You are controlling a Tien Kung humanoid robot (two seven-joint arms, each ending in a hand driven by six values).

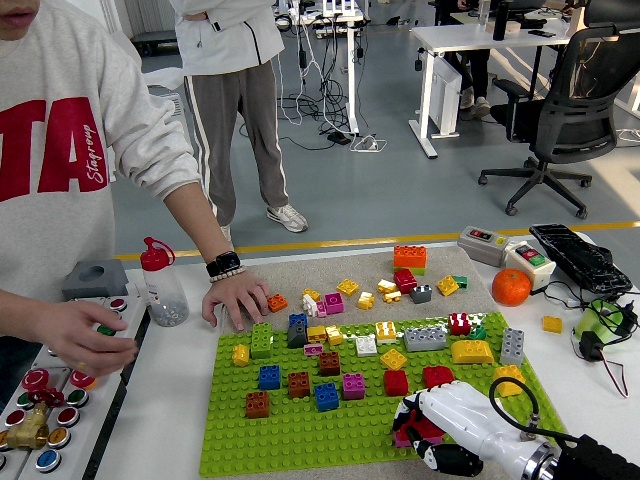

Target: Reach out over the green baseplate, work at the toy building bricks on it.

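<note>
The green baseplate [330, 420] lies at the table's near middle with several coloured bricks stuck on it, such as a blue brick [326, 396], a brown brick [257, 404] and a red brick [396, 382]. My right hand [425, 432], white with black fingertips, rests on the plate's near right corner, its fingers curled over a red and magenta brick [408, 433]. My left arm is out of view. A person's hand [236, 298] lies flat on the table at the plate's far left corner.
Loose bricks [370, 290] lie on the grey mat beyond the plate. A bottle with a red cap [160, 282] and a button panel [55, 400], touched by the person's other hand [82, 337], are at left. An orange [511, 287] and cables lie at right.
</note>
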